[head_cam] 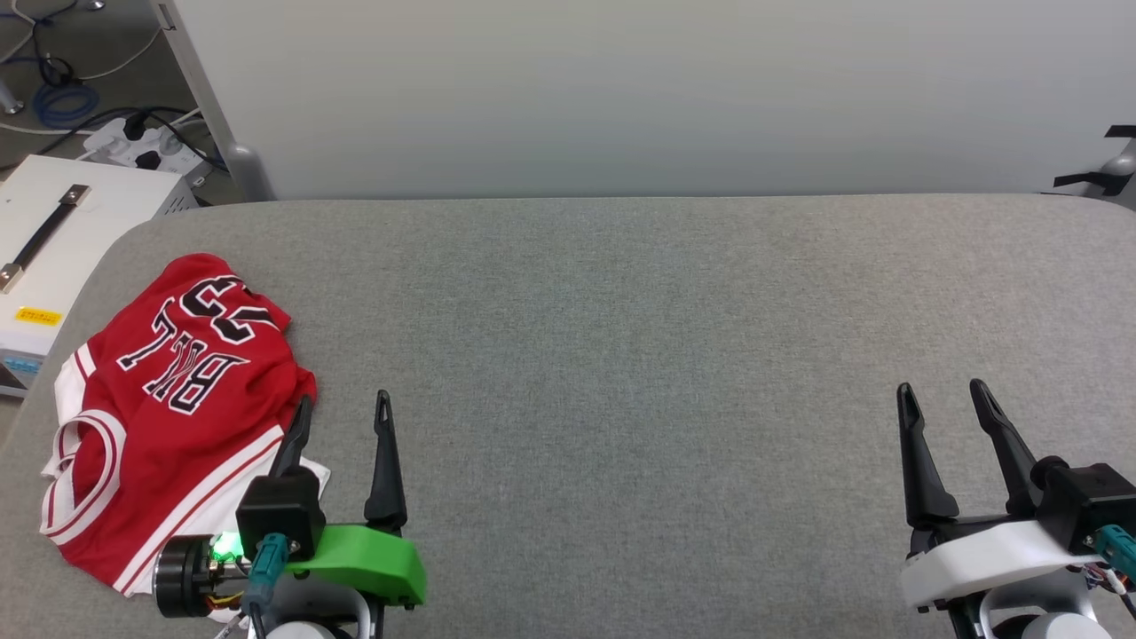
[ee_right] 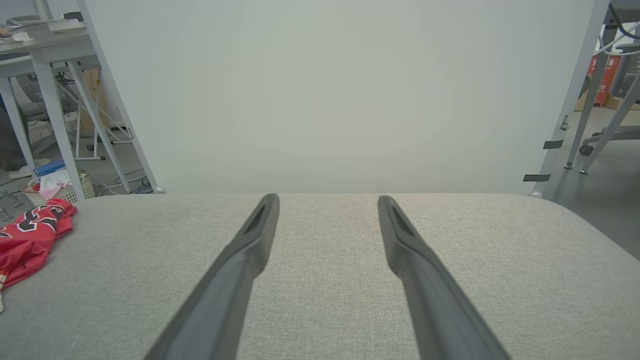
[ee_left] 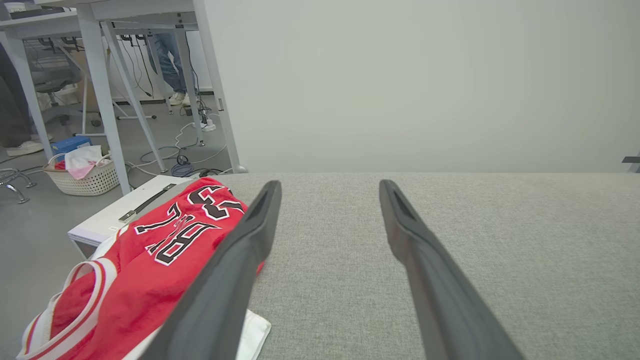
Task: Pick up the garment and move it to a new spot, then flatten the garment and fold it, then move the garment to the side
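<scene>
Left claw (head_cam: pixel 344 401) is held open and empty at the crumpled garment's (head_cam: pixel 177 399) edge, presumably for pickup; right claw (head_cam: pixel 941 389) is parked open, well apart from it.

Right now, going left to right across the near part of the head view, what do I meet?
Crumpled red basketball jersey with black lettering → left gripper, two long dark fingers, open → bare stretch of the grey fabric table top → right gripper, two long dark fingers, open.

Green-shelled left claw (head_cam: pixel 344 399), white-shelled right claw (head_cam: pixel 942 387), long black tapered fingers (head_cam: pixel 919 470), teal plugs (head_cam: pixel 266 559)
</scene>
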Available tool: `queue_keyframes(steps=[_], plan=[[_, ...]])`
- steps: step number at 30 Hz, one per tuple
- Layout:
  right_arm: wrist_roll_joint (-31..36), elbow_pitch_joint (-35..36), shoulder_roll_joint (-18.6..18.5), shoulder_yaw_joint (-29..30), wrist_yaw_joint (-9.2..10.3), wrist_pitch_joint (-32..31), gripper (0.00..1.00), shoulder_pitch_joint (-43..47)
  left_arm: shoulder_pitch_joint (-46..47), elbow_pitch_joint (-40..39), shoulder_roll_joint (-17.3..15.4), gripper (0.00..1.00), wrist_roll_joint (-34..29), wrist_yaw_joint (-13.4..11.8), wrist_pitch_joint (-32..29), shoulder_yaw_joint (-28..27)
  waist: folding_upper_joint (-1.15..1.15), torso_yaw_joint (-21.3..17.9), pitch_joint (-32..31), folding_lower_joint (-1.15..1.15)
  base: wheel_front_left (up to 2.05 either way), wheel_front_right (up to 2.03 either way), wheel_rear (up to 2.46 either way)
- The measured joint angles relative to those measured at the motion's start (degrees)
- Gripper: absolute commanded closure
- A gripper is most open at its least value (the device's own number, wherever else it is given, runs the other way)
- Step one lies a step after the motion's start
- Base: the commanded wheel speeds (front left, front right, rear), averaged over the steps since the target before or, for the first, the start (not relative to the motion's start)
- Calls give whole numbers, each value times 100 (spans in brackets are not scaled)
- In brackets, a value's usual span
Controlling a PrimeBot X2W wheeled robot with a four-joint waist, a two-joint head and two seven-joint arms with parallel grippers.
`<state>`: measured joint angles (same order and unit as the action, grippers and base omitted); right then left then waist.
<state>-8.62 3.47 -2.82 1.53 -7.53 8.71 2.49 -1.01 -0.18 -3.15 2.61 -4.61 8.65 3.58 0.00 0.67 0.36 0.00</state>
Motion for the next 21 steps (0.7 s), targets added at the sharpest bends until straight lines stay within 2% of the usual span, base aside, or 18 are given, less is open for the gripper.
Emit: queue_keyframes(steps=[21], plan=[[-126, 4, 0, 22, 0, 247, 0, 97, 0, 91, 1, 0, 43, -127, 250, 82, 0, 38, 27, 0, 0, 0, 0]])
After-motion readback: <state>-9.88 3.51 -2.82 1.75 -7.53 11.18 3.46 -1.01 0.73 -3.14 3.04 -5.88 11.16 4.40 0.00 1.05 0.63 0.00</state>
